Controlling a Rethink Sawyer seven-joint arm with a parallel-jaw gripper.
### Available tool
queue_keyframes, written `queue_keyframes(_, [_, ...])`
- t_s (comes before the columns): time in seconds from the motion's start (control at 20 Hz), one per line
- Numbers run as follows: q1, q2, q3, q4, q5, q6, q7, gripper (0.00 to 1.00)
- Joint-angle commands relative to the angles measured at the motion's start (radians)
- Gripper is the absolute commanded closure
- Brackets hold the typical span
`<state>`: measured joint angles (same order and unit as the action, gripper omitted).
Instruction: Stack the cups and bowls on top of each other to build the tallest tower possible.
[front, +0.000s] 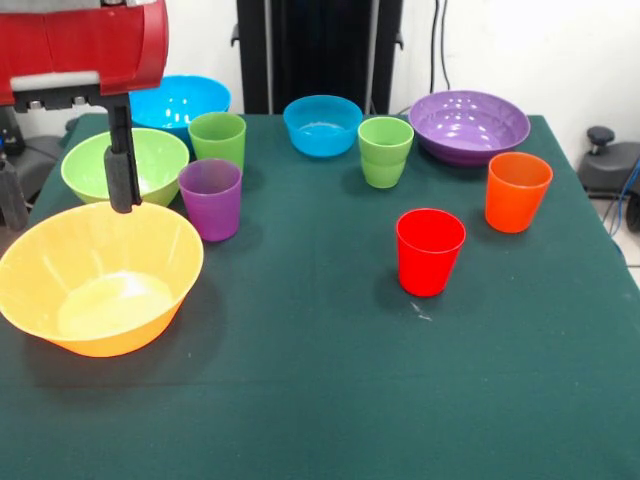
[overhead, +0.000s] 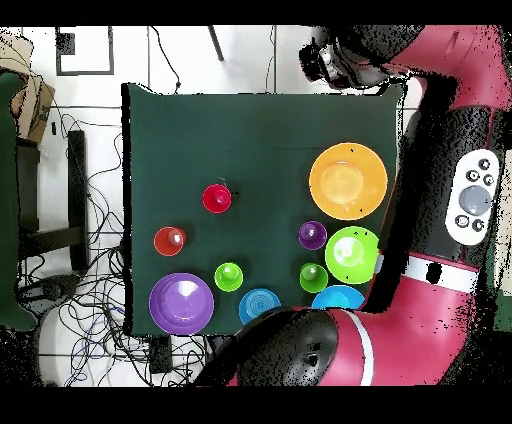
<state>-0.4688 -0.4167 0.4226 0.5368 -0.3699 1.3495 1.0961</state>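
All cups and bowls stand apart on the green table, none stacked. The yellow-orange bowl (front: 100, 275) (overhead: 347, 180) is front left. Behind it are the light green bowl (front: 150, 160), a blue bowl (front: 185, 100), a purple cup (front: 210, 198) and a green cup (front: 217, 140). A second blue bowl (front: 322, 125), a second green cup (front: 385, 150) and the purple bowl (front: 468, 125) stand at the back. The orange cup (front: 517, 190) and the red cup (front: 430, 250) are on the right. My gripper (front: 122, 170) (overhead: 335, 60) hangs empty, high over the yellow bowl's side of the table.
The red arm (overhead: 450, 120) runs along the table's side by the yellow and green bowls in the overhead view. The black pedestal (front: 320, 50) stands behind the table. Cables and furniture lie on the floor around the table.
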Motion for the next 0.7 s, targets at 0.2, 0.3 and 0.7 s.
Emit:
queue_keyframes(0.2, [0.011, 0.021, -0.001, -0.018, -0.005, 0.116, 0.075, 0.0])
queue_keyframes(0.3, [0.011, 0.021, -0.003, -0.01, -0.003, 0.108, 0.068, 0.0])
queue_keyframes(0.7, [-0.003, 0.049, 0.022, 0.031, 0.013, 0.04, -0.034, 0.0])
